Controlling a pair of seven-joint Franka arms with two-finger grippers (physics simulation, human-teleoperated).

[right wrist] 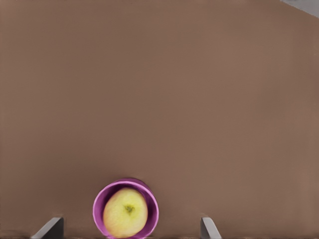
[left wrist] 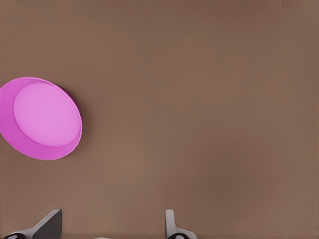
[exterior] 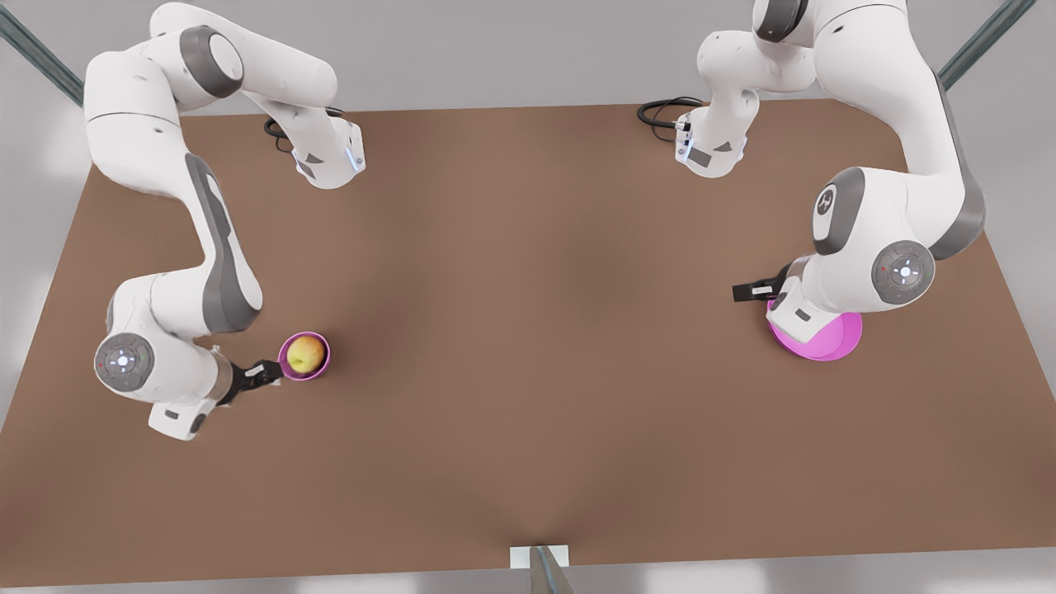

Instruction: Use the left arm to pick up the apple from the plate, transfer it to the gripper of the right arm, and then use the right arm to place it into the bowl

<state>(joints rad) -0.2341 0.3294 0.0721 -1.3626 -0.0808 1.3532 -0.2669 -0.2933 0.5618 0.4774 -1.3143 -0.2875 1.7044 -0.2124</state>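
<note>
Since the apple [exterior: 305,353] already sits in the bowl [exterior: 285,365], the task looks finished — the right gripper [right wrist: 129,230] hovers spread and empty beside it, the left gripper [left wrist: 112,225] parted, empty, near the bare plate [left wrist: 11,129]

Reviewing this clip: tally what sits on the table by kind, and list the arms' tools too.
Apples: 1, the apple inside the bowl
Bowls: 1
Plates: 1, the plate, bare
Tools: 2, the right tool beside the bowl, the left tool by the plate, both open
Total: 5
</note>
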